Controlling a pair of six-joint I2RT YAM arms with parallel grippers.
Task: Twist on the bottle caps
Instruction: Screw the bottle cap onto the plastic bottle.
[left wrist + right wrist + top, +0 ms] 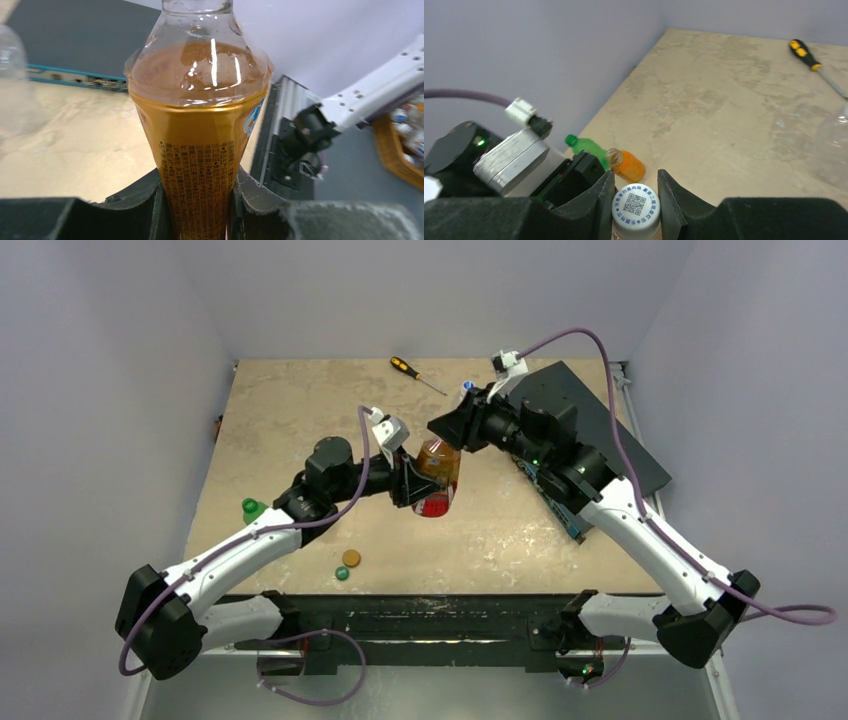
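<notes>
**Inspector A:** State of the hands?

**Inspector B:** The left gripper (197,175) is clamped low on the labelled body of the amber bottle (197,125). The neck rises out past its fingertips. The right gripper (635,187) is closed on the white cap (636,205), with one finger against each side. The cap sits on top of that same bottle.

**A:** Is the thread engaged?

**B:** I cannot tell, because the cap hides the neck. I judge the step in hand to be turning the cap down.

**A:** What does it take to do it well?

**B:** The wrist axis should be in line with the neck, with light downward pressure and rotation about the cap's centre only. The left hand must resist the twist. It grips the narrow lower part, so the bottle could spin or lean. If the cap tilts, it should be backed off and reseated, not forced.

**A:** Other items?

**B:** Just beyond the right fingers lie a green bottle (586,147) and a small orange bottle (628,168), side by side. A clear bottle (834,145) is off to the right of them, and a screwdriver (806,52) is far ahead. In my judgement none of them obstructs the turn.
</notes>
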